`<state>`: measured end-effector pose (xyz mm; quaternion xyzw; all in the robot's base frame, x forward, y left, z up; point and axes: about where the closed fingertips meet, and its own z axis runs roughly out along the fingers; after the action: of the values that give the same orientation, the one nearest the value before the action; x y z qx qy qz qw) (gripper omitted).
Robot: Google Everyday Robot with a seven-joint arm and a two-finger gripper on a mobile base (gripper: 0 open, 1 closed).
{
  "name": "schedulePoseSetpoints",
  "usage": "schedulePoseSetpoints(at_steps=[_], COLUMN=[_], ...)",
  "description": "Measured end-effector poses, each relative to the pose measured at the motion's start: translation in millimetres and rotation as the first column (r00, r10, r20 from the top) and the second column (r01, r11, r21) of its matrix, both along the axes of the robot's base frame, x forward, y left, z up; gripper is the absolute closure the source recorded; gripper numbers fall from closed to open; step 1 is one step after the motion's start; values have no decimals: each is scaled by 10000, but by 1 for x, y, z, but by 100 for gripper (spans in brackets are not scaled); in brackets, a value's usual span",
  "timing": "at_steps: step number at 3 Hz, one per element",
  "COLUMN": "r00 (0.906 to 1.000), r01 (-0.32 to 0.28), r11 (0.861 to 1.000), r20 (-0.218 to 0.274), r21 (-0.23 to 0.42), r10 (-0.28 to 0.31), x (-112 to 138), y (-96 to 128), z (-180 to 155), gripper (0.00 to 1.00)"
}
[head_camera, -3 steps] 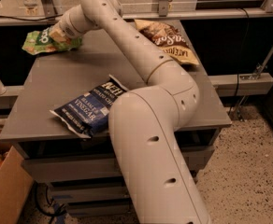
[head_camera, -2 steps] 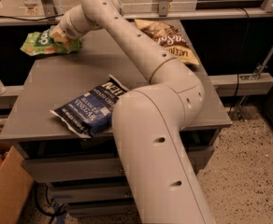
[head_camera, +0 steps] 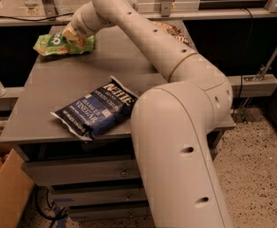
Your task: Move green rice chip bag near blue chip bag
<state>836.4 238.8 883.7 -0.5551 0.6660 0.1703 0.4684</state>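
Grey table [head_camera: 58, 84] fills the middle of the camera view, standing on a speckled floor [head_camera: 259, 175] with drawers [head_camera: 81, 172] under its top and a cardboard box [head_camera: 5, 194] down at its near-left corner. From my seat I have only this 1 view.

The big cream arm [head_camera: 176, 127] rises from the near-right and reaches across to the far-left corner. There the gripper [head_camera: 73, 33] sits right on the green rice chip bag [head_camera: 50, 44], touching its middle. I cannot tell whether the gripper is open or closed on it, since the wrist covers that part. The green bag lies at the far-left corner with its left end past the table's edge.

The blue chip bag [head_camera: 96, 110] lies flat near the front edge, turned at an angle, well apart from the green one. A brown bag [head_camera: 174, 32] shows partly behind the arm at the far-right.
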Motion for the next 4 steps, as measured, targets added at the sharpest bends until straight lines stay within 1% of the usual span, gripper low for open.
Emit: schedulePoseSetpoints(at_steps=[1, 2, 3, 4], r00=[9999, 9992, 9981, 9971], r01=[137, 387, 591, 749], r11=[9999, 9992, 9982, 9972], r20=[40, 75, 155, 125], r21=[-12, 30, 60, 46], r10=[-137, -387, -592, -750], x=[-2, -4, -6, -10], y=[-9, -21, -31, -39], z=[4, 6, 10, 10], gripper=[61, 36, 15, 0])
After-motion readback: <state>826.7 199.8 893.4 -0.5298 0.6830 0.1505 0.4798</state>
